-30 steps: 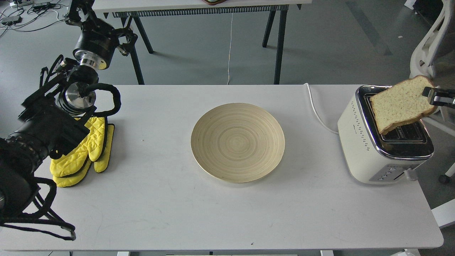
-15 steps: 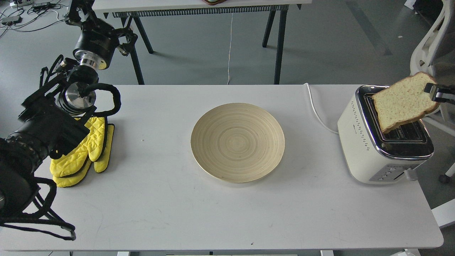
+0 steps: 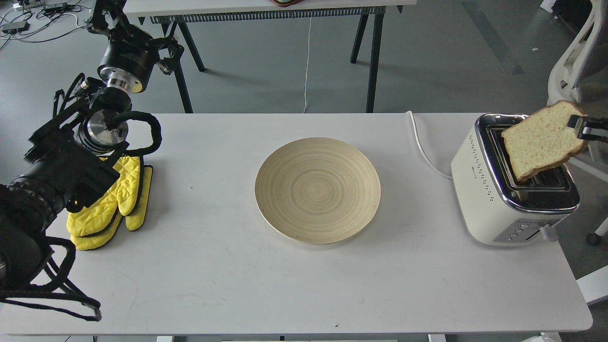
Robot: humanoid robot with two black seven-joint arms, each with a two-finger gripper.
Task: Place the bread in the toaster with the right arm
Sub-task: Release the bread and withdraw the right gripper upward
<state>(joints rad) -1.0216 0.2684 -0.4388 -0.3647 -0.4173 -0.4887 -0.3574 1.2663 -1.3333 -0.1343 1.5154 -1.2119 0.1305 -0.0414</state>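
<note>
The cream-white toaster [image 3: 494, 199] with a chrome top stands at the table's right end, slots facing up. A slice of bread [image 3: 541, 140] hangs tilted over the toaster's slots, its lower corner close to the left-hand slot. My right gripper [image 3: 577, 127] comes in from the right edge and is shut on the bread's upper right crust; most of that arm is out of view. My left gripper [image 3: 107, 19] is raised at the far left, beyond the table's back edge; its fingers cannot be told apart.
A round wooden plate [image 3: 318, 190] sits mid-table with nothing on it. Yellow oven mitts [image 3: 111, 202] lie at the left under my left arm. The toaster's white cord [image 3: 422, 152] runs over the back edge. A white chair [image 3: 577, 57] stands at the right.
The bread hangs about where it did over the toaster, at much the same tilt. The left arm has not moved.
</note>
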